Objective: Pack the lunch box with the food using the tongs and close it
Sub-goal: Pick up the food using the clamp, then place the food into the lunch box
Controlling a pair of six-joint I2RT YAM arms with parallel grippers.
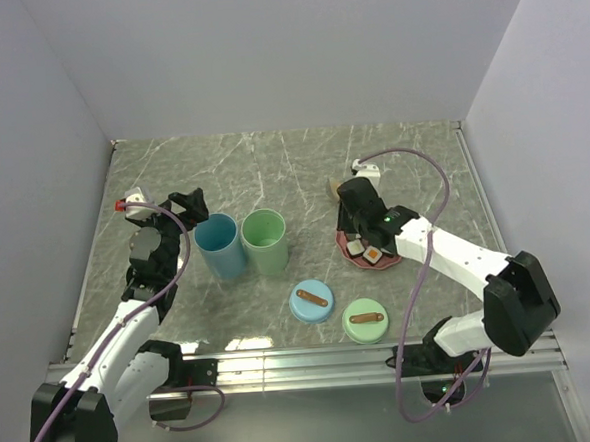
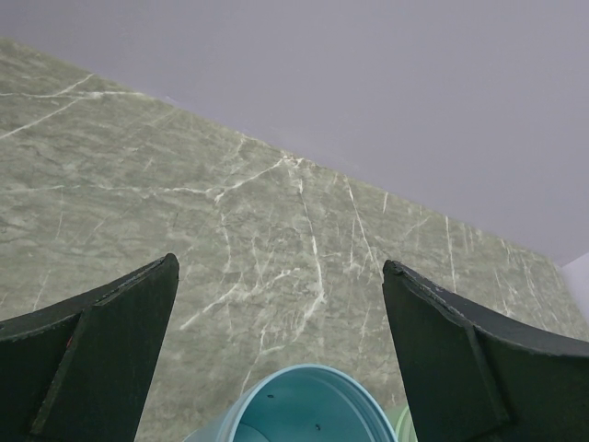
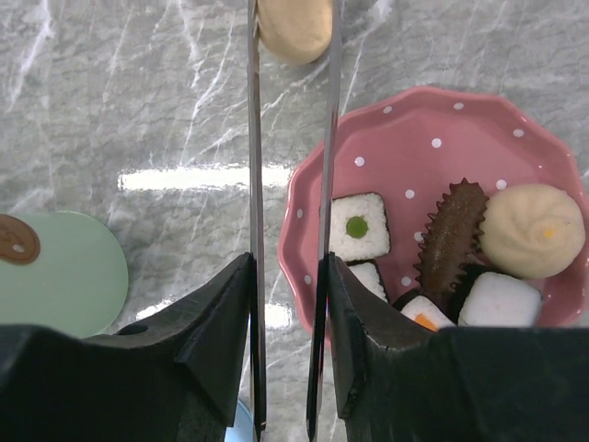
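My right gripper (image 3: 288,267) (image 1: 358,201) is shut on the tongs (image 3: 254,138), its fingers pressing the two thin metal arms together. The tongs are held empty above the table, just left of the pink dotted plate (image 3: 442,129) (image 1: 390,263). On the plate lie a green-dotted sushi square (image 3: 359,226), a brown serrated piece (image 3: 451,235), a beige bun (image 3: 534,230), a white square (image 3: 497,299) and an orange-topped square (image 3: 425,318). The lunch box stands as an open blue tub (image 1: 219,246) (image 2: 308,410) and an open green tub (image 1: 265,241). My left gripper (image 1: 188,203) (image 2: 281,272) hangs open just behind the blue tub.
Two round lids with brown handles lie near the front edge: a blue lid (image 1: 311,301) and a green lid (image 1: 364,321) (image 3: 55,272). White walls close in the marble table on three sides. The right arm's cable loops over the back right.
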